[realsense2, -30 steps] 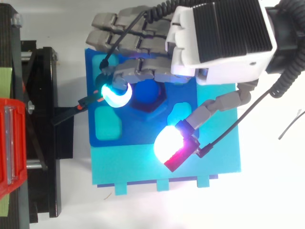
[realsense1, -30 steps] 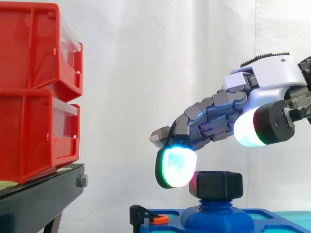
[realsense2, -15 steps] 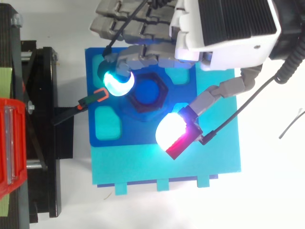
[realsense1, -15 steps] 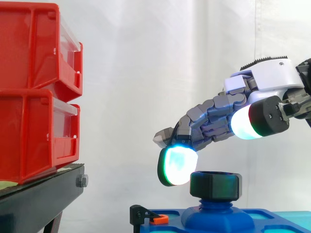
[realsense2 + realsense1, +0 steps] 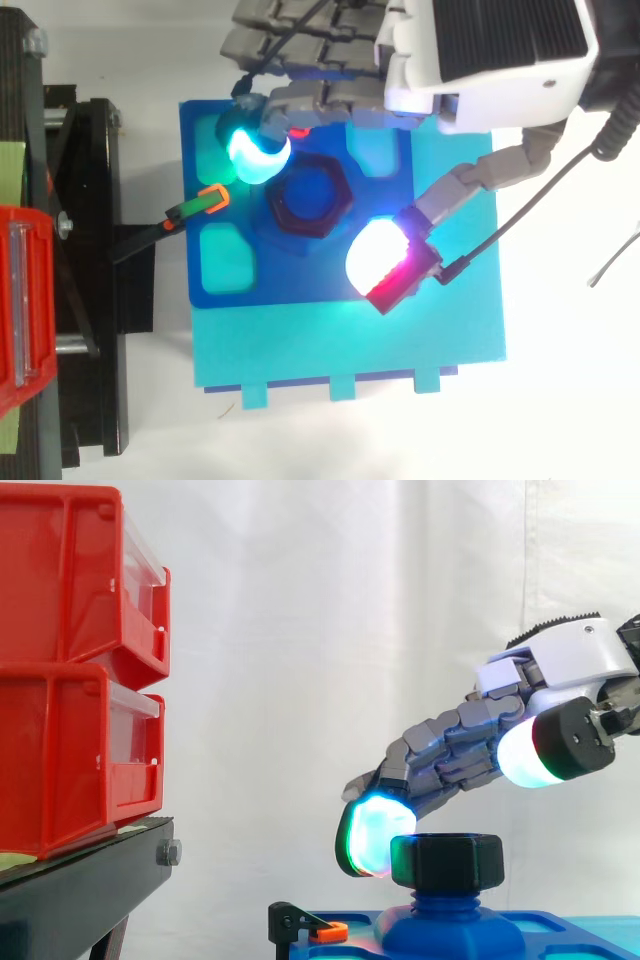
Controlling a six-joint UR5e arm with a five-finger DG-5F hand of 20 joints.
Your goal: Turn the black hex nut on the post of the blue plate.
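- The nut point(image 5: 447, 860) is seated on the post point(image 5: 447, 910) near the middle of the blue plate point(image 5: 300, 285). It is upright, and its flats are exposed all round.
- The hand point(image 5: 455, 755) is held above and beside the nut. Fingers and thumb are spread apart, and nothing is gripped.
- One cyan finger pad point(image 5: 257, 155) is set at nut height, just beside a corner on the side toward the bins point(image 5: 70, 660). Whether contact is made cannot be told.
- The thumb pad point(image 5: 380, 262) is seen from above near the opposite side of the nut. From the side it is seen raised well above the nut, so no pinch is formed.
- The nut is judged to be rigid and light, with smooth faces that may slip under a glancing touch. Resistance is expected only from the thread.
- The best hold is judged to be across two opposite flats, finger pad on one and thumb pad on the other, with the thumb lowered first. A push at a single corner may also be tried.
- The orange clip point(image 5: 208, 200) lies just beside the finger pad and could be caught during a turn.
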